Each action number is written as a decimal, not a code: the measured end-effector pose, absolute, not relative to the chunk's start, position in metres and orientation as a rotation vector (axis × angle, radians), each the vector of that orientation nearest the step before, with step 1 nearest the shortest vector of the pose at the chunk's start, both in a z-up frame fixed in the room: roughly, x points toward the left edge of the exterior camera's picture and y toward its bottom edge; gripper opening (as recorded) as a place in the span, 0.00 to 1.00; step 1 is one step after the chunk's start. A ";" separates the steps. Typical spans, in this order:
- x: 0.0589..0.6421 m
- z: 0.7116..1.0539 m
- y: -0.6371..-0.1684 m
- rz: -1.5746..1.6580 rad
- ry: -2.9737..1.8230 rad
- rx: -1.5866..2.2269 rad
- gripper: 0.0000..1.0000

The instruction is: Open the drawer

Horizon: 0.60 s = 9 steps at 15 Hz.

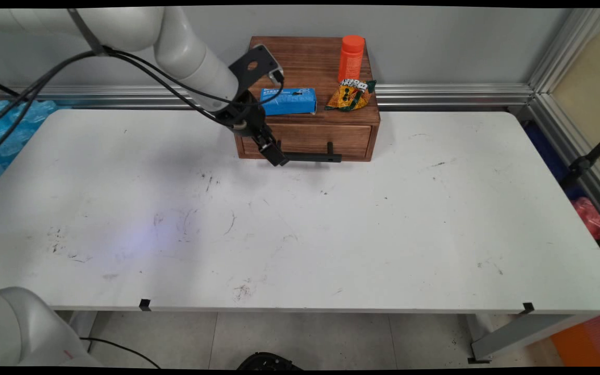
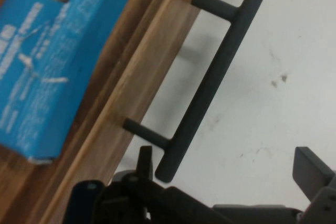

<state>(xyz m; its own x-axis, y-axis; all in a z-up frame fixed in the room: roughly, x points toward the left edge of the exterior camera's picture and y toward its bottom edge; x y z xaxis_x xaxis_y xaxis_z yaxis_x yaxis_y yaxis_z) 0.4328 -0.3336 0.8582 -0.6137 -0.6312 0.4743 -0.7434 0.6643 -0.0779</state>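
A small wooden drawer box (image 1: 310,62) stands at the table's far edge, its drawer (image 1: 326,139) closed. A black bar handle (image 1: 313,156) sticks out from the drawer front. My gripper (image 1: 278,158) hangs low at the handle's left end. In the hand view the gripper (image 2: 227,159) is open, and the near end of the handle (image 2: 210,87) lies between the two fingers, close to the left finger (image 2: 144,157) and apart from the right one (image 2: 311,167). A blue carton (image 1: 288,100) lies on the box top just above the gripper; the hand view shows this blue carton (image 2: 47,61) too.
An orange bottle (image 1: 351,57) stands upright on the box top at the back right. A yellow and green snack bag (image 1: 350,95) lies in front of it. The white table (image 1: 300,234) spreads out in front of the box. Black cables hang from the arm.
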 end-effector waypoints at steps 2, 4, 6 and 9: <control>0.428 0.853 -0.338 0.371 -2.474 1.053 1.00; 0.424 0.850 -0.342 0.368 -2.476 1.033 1.00; 0.421 0.846 -0.346 0.365 -2.478 1.015 1.00; 0.417 0.841 -0.352 0.356 -2.484 0.990 1.00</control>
